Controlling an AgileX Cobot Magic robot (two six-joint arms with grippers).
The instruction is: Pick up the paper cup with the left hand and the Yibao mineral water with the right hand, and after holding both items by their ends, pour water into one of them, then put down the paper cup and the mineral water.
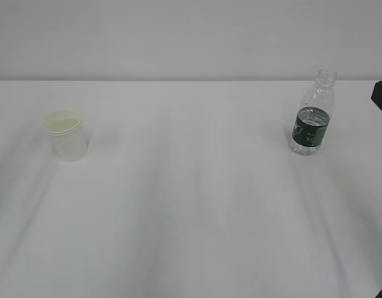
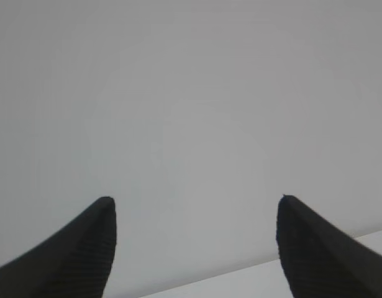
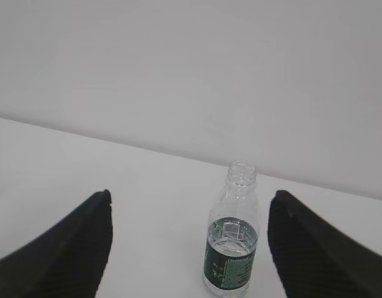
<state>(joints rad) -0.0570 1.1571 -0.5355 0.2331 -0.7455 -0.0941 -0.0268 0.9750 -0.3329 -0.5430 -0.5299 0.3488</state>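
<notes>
white table (image 1: 191,217), your paper cup (image 1: 66,134) and Yibao mineral water (image 1: 312,115) stand far apart.
your left hand (image 2: 194,248) and right hand (image 3: 187,242) are both wide open, holding nothing.

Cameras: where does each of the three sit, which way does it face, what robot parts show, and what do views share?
Exterior: above the table's near side, angled down at the table; paper cup left, Yibao mineral water right; black arm part at the right edge.
Left wrist: behind the left hand, facing mostly blank wall; open fingertips show.
Right wrist: behind the right hand, facing the upright bottle; open fingertips show.
Shared: exterior and right wrist both show the bottle.
</notes>
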